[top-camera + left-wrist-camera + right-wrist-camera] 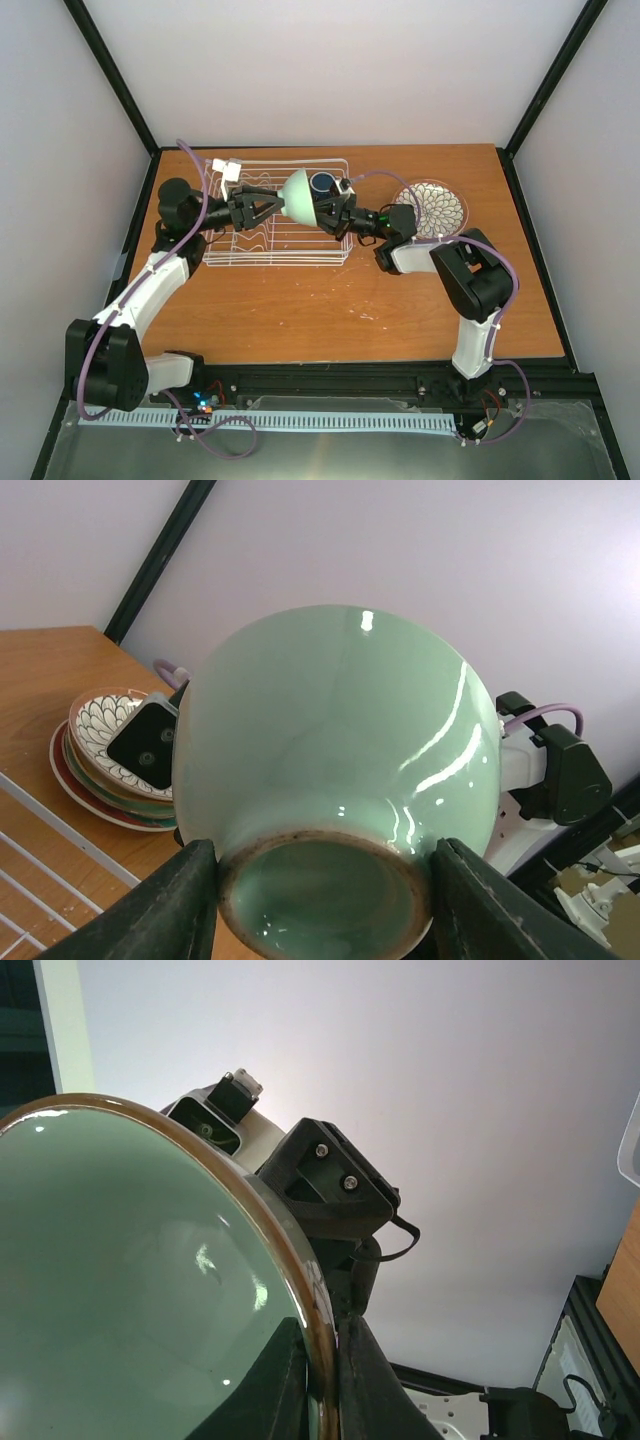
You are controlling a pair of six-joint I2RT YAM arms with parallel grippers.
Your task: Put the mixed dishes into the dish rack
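Observation:
The mint-green bowl (300,195) hangs on its side above the right end of the white wire dish rack (250,255). My left gripper (276,205) is shut on the bowl's foot ring (325,895), one finger on each side. My right gripper (326,210) is shut on the bowl's brown rim (322,1345), one finger inside and one outside. The dark blue mug (322,182) stands in the rack just behind the bowl. The white petal-pattern bowl (431,206) sits on the stacked cream and red plates (92,798) at the right.
The rack's wavy dividers (258,215) stand in its left and middle part. My left gripper's white wrist camera is over the rack's back left corner. Black frame posts and pale walls close off the table. Bare wood lies in front of the rack.

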